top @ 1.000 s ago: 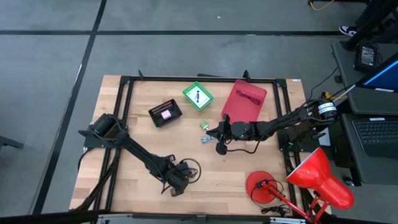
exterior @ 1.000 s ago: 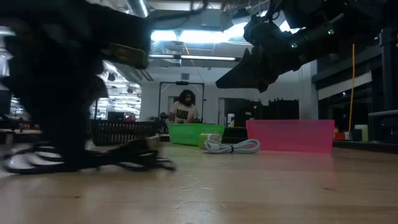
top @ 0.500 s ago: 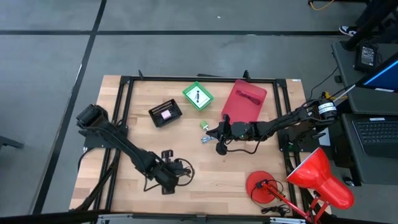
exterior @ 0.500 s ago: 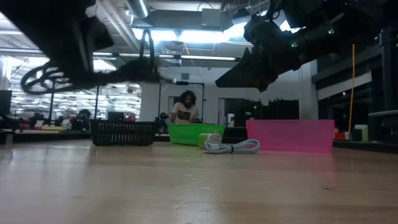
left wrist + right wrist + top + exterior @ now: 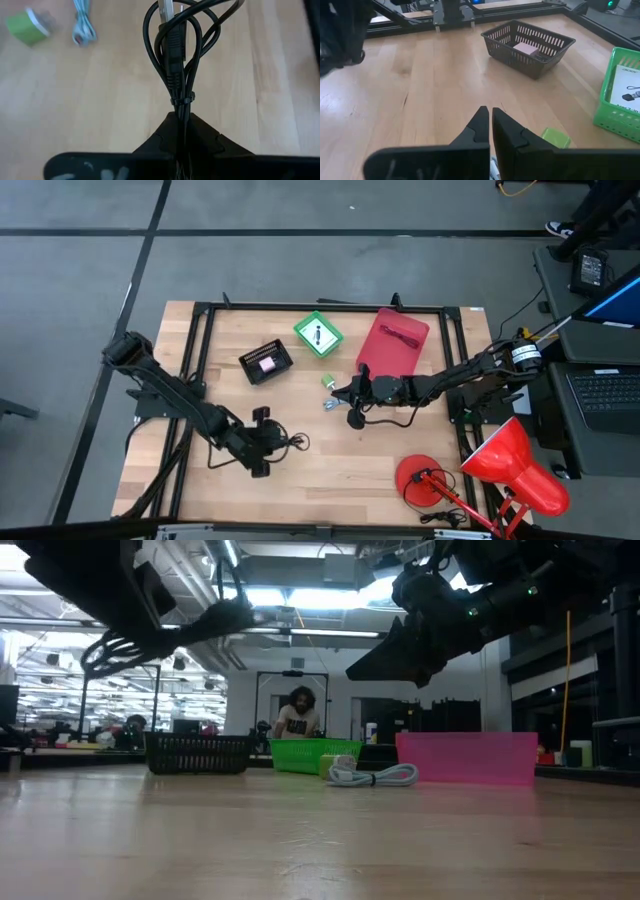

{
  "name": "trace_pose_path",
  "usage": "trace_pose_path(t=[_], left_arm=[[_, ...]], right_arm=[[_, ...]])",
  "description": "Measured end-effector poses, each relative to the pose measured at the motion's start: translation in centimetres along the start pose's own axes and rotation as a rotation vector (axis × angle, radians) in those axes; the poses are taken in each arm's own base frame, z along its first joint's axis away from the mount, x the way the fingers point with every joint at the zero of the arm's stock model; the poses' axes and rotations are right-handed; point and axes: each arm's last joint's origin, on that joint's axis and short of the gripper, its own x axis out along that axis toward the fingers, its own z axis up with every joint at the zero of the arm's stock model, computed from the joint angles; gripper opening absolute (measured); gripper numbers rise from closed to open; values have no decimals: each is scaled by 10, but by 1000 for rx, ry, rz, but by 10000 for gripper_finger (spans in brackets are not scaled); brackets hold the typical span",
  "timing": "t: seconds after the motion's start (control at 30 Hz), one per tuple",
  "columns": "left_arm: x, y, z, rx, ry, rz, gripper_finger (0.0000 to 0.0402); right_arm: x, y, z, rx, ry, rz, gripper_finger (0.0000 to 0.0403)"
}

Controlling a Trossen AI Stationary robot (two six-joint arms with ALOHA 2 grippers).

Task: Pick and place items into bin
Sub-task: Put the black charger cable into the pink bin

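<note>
**Above the table: left arm holds the black cable**

High view: over the near-left boards, I see my left gripper [image 5: 262, 450] closed on the black cable [image 5: 285, 444]. My right gripper [image 5: 340, 394] waits mid-table beside a pale cable [image 5: 329, 404] and a small green piece [image 5: 327, 381]. Black basket [image 5: 266, 362], green bin [image 5: 318, 334] and red bin [image 5: 394, 342] lie beyond.

Low view: the black cable [image 5: 120, 648] hangs clear of the tabletop; a person [image 5: 297, 718] sits in the room behind.

Left wrist view: fingers [image 5: 200, 137] pinch the bundled black cable [image 5: 176, 55].

Right wrist view: my right fingers [image 5: 506, 131] are closed together, gripping nothing; a pink piece [image 5: 526, 48] lies in the black basket [image 5: 501, 48].
</note>
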Motion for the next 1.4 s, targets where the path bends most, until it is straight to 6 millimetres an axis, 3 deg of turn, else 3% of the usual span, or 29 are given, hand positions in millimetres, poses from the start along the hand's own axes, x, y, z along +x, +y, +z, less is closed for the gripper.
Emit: trace_pose_path(t=[0.43, 0.7, 0.9, 1.13, 1.4], left_arm=[[-4, 34, -39, 33, -336, -20, 16], [3, 52, -49, 104, -453, -14, 16], [7, 66, -47, 183, -523, -30, 16], [12, 89, -32, 232, -587, -61, 16], [13, 112, -17, 217, -662, -98, 16]], right_arm=[[0, 1, 3, -61, -35, 6, 5], [0, 3, 3, -39, -25, 99, 5], [0, 4, 3, -39, -18, 112, 5], [-1, 5, 2, -14, -14, 127, 5], [-8, 30, 2, -142, -59, 216, 1]])
